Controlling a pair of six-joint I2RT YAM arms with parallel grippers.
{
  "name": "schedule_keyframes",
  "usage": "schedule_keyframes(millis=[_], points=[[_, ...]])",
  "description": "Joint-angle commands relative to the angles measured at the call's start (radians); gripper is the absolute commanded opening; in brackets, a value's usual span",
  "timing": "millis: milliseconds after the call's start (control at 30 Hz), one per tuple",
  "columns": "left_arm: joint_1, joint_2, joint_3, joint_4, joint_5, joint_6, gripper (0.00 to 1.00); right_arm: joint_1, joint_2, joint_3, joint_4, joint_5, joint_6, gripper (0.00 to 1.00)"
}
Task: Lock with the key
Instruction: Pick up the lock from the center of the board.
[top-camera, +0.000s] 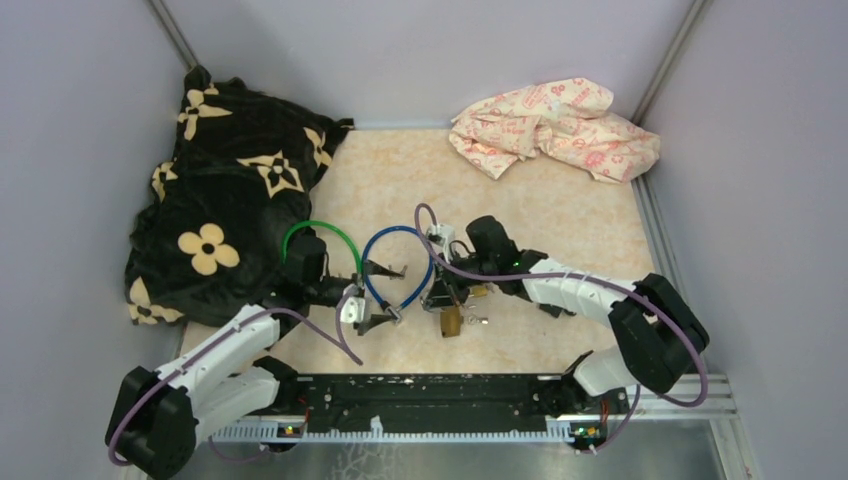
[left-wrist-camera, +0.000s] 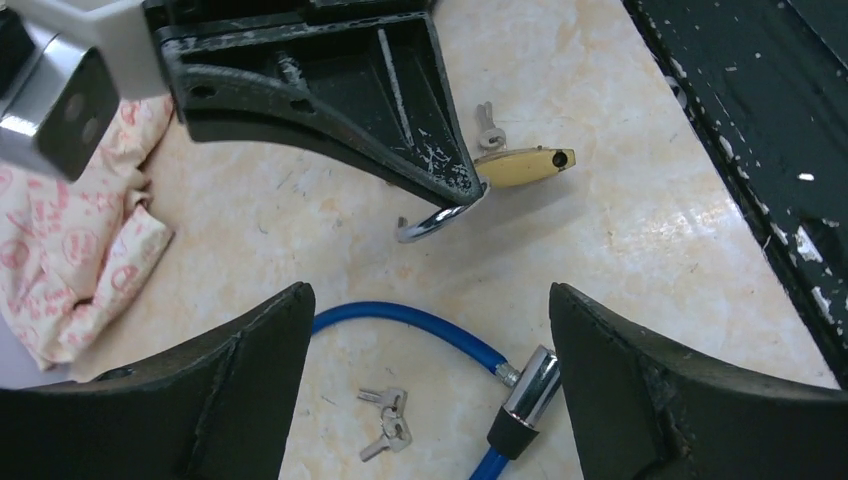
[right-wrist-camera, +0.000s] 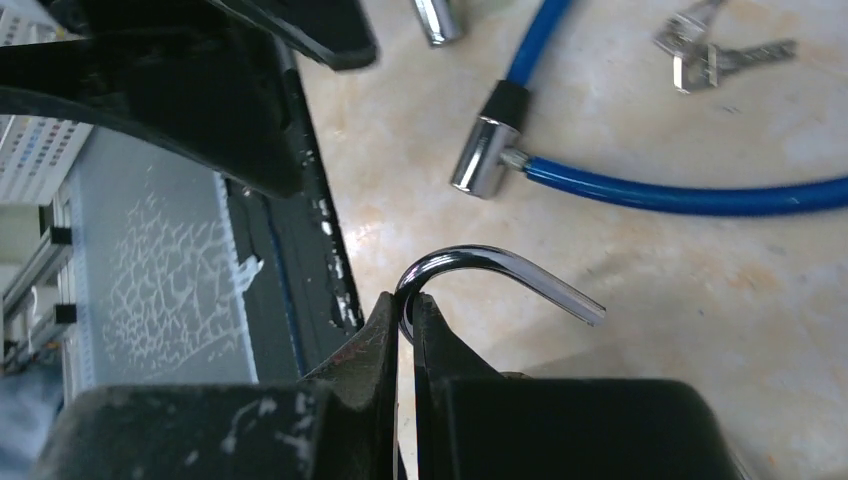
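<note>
**Right gripper clamping the shackle, left gripper open over the keys**

Your right gripper (right-wrist-camera: 408, 308) is pinching the padlock (left-wrist-camera: 525, 165) by its open shackle (right-wrist-camera: 500, 268). Your left gripper (left-wrist-camera: 430, 298) is hanging with its jaws spread wide. The keys (left-wrist-camera: 386, 420) are lying flat under those jaws, just beside the blue cable (left-wrist-camera: 420, 325), with the padlock beyond it. Your left arm is sitting nearer to them.

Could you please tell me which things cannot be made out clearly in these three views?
- Padlock body: hidden in the right wrist view beneath the right gripper; only its shackle shows.
- Loose keys: cut off by the top edge in the right wrist view, too small in the top view.
- Blue cable lock: cut off by the bottom edge in the left wrist view.
</note>
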Motion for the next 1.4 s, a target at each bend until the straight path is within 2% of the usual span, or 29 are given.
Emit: schedule_keyframes(millis=[0,133,367,500,600,733,867,967,1067,1133,1167,1300,1367], points=[[-0.035,0.005,0.043,-0.173,0.057,0.342,0.89,0.048,0.002,0.067,0.136,-0.161,-0.104,0.0],[-0.052,0.012,0.05,-0.211,0.042,0.394,0.8,0.088,0.063,0.108,0.094,-0.197,-0.164,0.0],[-0.073,0.045,0.046,-0.243,0.06,0.483,0.75,0.125,0.102,0.175,0.061,-0.202,-0.194,0.0],[-0.084,0.057,0.035,-0.241,0.054,0.528,0.69,0.126,0.103,0.189,0.083,-0.206,-0.194,0.0],[-0.096,0.069,0.027,-0.235,0.033,0.574,0.59,0.134,0.111,0.206,0.08,-0.209,-0.194,0.0],[-0.111,0.072,0.017,-0.201,0.023,0.552,0.48,0.136,0.128,0.214,0.067,-0.214,-0.231,0.0],[-0.121,0.075,0.0,-0.19,0.002,0.581,0.44,0.137,0.14,0.219,0.071,-0.217,-0.233,0.0],[-0.128,0.077,-0.009,-0.192,-0.001,0.638,0.45,0.136,0.151,0.231,0.061,-0.221,-0.241,0.0],[-0.133,0.089,-0.011,-0.191,-0.025,0.667,0.29,0.137,0.153,0.239,0.058,-0.218,-0.249,0.0],[-0.137,0.087,-0.015,-0.192,-0.036,0.675,0.14,0.136,0.154,0.241,0.056,-0.215,-0.251,0.0],[-0.138,0.084,-0.016,-0.193,-0.037,0.676,0.02,0.136,0.155,0.24,0.05,-0.212,-0.255,0.0],[-0.142,0.062,-0.02,-0.192,-0.076,0.646,0.0,0.131,0.139,0.248,-0.043,-0.16,-0.308,0.01],[-0.141,0.045,-0.022,-0.174,-0.109,0.572,0.0,0.098,0.111,0.239,-0.08,-0.15,-0.317,0.38]])
